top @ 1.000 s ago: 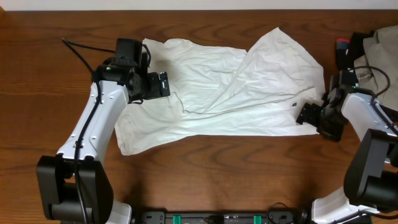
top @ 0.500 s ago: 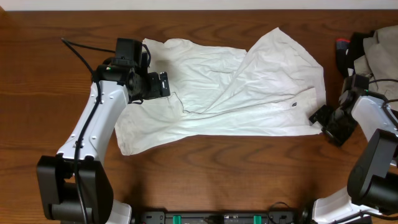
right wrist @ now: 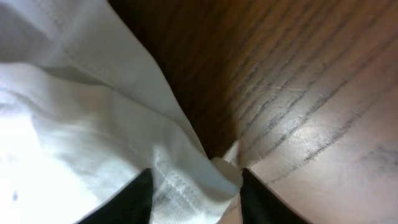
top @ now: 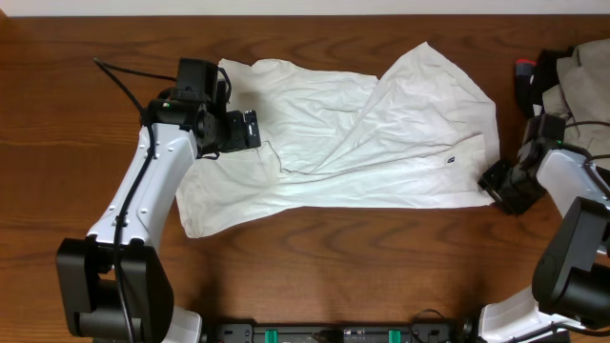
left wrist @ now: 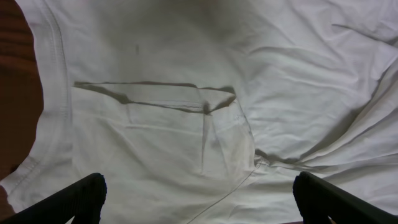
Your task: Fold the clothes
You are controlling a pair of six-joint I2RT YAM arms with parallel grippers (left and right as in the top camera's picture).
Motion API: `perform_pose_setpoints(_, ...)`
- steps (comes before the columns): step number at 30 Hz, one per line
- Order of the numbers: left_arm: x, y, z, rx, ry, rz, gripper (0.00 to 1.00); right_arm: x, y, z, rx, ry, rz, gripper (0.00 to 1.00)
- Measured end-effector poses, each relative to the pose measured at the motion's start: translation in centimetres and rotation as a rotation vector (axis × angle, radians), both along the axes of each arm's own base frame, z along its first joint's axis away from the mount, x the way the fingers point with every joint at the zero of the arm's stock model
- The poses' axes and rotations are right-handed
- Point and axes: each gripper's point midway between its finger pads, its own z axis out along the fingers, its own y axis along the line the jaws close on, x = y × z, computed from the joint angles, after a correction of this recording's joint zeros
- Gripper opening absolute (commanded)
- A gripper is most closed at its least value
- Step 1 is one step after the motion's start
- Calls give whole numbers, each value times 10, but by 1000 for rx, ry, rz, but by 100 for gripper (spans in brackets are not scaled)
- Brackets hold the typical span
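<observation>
The clothes (top: 334,143) are a large wrinkled white garment spread across the middle of the wooden table, with its right side folded up into a peak. My left gripper (top: 250,129) hovers open over the garment's left part; the left wrist view shows its fingers (left wrist: 87,193) wide apart above the chest pocket (left wrist: 161,130), nothing between them. My right gripper (top: 496,181) is at the garment's lower right corner. In the right wrist view its fingers (right wrist: 134,199) are closing on both sides of the bunched white hem (right wrist: 205,174), low on the table.
A heap of grey-beige cloth (top: 581,71) and a black object with a red cap (top: 526,76) lie at the right edge, just behind the right arm. A black cable (top: 119,81) trails from the left arm. Bare wood (top: 57,191) surrounds the garment.
The right gripper has moved right, from over the garment's lower right part to its corner, and its jaws have narrowed around the hem. The left arm and the garment have not moved.
</observation>
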Motion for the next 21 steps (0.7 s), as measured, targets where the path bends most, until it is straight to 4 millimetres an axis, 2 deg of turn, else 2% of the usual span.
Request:
perform_pose_setpoints(4,0,0,0,0,0,0,98,0,3,-5,12,-17,0,19)
perform_pose_setpoints(7,0,0,0,0,0,0,98,0,4,-6,14,-25,-7,12)
perform_pose_setpoints(16,0,0,0,0,0,0,98,-4,5,-6,20,-9,-3,13)
perform_pose_setpoints(21,0,0,0,0,0,0,98,-16,4,-5,5,40,4,23)
